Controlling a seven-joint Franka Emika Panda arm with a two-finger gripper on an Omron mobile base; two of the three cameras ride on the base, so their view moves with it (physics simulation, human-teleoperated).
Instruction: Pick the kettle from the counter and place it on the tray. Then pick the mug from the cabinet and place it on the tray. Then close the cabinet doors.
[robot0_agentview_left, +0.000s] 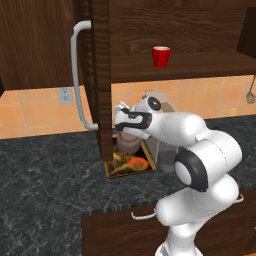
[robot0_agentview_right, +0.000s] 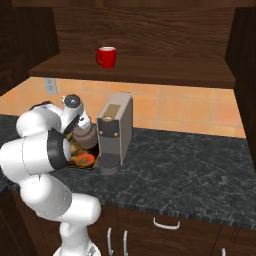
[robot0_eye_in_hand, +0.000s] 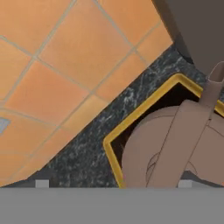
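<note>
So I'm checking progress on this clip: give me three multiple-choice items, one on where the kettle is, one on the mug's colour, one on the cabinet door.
1. Where is the kettle?
A. on the tray
B. on the cabinet shelf
C. on the floor

2. What colour is the mug?
A. blue
B. red
C. green

3. How is the cabinet door?
A. shut
B. off its hinges
C. open

Answers:
1. A: in the hand view the kettle's body sits inside the tray's yellow rim.
2. B: both base views show a red mug on the shelf.
3. C: the left base view shows the door swung out edge-on, the shelf in plain sight.
</note>
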